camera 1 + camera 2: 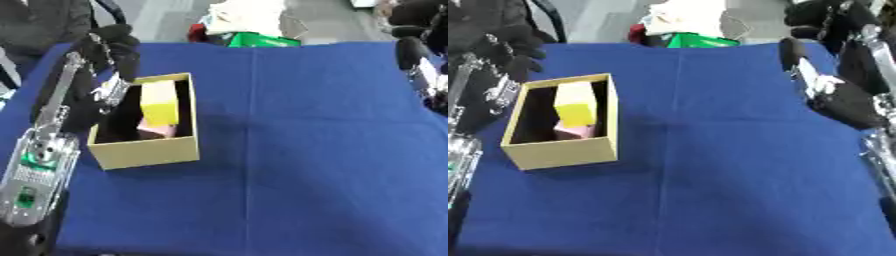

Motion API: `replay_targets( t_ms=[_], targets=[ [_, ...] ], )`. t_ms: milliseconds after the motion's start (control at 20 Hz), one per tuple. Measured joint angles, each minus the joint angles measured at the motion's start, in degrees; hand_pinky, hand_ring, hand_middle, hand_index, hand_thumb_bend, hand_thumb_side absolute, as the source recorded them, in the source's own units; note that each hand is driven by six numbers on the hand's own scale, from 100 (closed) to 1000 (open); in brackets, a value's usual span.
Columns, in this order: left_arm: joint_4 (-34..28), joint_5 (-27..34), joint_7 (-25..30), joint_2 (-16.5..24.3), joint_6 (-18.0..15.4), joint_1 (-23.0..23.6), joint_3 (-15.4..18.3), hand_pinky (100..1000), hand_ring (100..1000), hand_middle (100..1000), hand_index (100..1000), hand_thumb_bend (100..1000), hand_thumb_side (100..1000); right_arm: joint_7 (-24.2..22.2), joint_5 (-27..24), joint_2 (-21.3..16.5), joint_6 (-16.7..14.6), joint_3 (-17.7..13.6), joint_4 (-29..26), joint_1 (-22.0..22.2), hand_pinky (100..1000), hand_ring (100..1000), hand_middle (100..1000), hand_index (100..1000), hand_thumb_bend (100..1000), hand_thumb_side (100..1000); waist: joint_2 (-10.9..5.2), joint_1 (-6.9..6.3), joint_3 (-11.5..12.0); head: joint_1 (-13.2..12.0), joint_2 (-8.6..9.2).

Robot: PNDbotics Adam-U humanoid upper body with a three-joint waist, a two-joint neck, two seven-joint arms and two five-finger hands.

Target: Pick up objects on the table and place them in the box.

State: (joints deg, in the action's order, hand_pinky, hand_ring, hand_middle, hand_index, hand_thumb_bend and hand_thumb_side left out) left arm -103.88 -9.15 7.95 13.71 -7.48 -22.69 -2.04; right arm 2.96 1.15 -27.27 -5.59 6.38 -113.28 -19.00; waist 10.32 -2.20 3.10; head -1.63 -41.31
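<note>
Blue table cloth (737,190), nearest the camera and largest in view, covers the table; no loose object can be made out on its bare part. Left arm (39,165) runs up the left edge, silver and black, to the left hand (114,47), which hangs just beside the far left corner of the box (149,150); whether its fingers are apart or together cannot be told. Right hand (842,97) sits at the right edge, well apart from the box, fingers seemingly relaxed and holding nothing. Cardboard box, open-topped, stands on the left half of the cloth. Inside it a yellow block (160,105) leans upright over a smaller pink block (157,131). Judged risk: the left hand, so near the wall, could catch the rim on withdrawal and drag or tip the box; the leaning yellow block could then topple.
</note>
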Motion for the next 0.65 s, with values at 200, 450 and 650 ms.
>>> replay_targets(
  t_ms=[200,450,650],
  targets=[
    [0.0,0.0,0.0,0.0,0.0,0.5,0.1,624,675,662,833,328,631,1.6,1.6,3.0,0.3,-0.8,0.0,2.2,778,776,723,919,192,482,0.39,-0.1,-0.4,-0.2,-0.44],
    [0.3,0.0,-0.3,0.0,-0.2,1.1,0.2,622,676,660,832,328,632,2.7,3.3,4.7,0.1,-1.1,0.1,3.3,775,771,717,917,183,480,0.64,-0.04,-0.9,-0.5,-0.61],
    [0.5,0.1,-0.8,-0.1,-0.2,1.5,0.4,621,674,657,830,326,633,3.1,3.9,5.4,0.0,-1.2,0.1,3.6,773,766,711,913,176,481,0.66,-0.01,-1.1,-0.7,-0.98]
  ],
)
